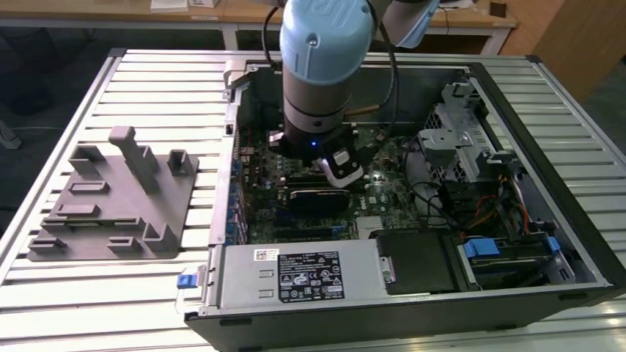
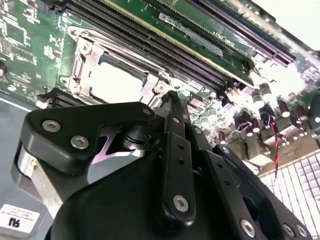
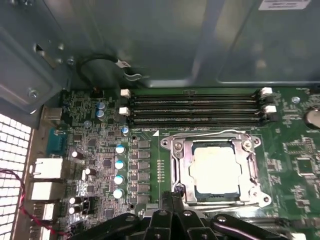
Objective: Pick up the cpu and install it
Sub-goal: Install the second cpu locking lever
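Setting: looked like a robotics lab or test workshop | slatted aluminium workbench [image 1: 88, 95] carried an opened desktop PC case [image 1: 411, 293] with motherboard [image 3: 100, 150] exposed | grey plastic fixture [image 1: 108, 205] with upright posts lay beside it | wooden desks [image 1: 245, 15] stood behind | arm [image 1: 318, 73] reached into the case

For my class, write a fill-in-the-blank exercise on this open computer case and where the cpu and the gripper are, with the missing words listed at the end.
1. The cpu lies inside the metal-framed ____ on the green motherboard.
2. In the first wrist view, ____ long memory slots run beside the socket.
3. In the exterior view, the arm reaches down into the open computer ____.
4. The grey fixture with upright posts stands on the slatted table, at the exterior view's ____ of the case.

Missing words: socket; four; case; left
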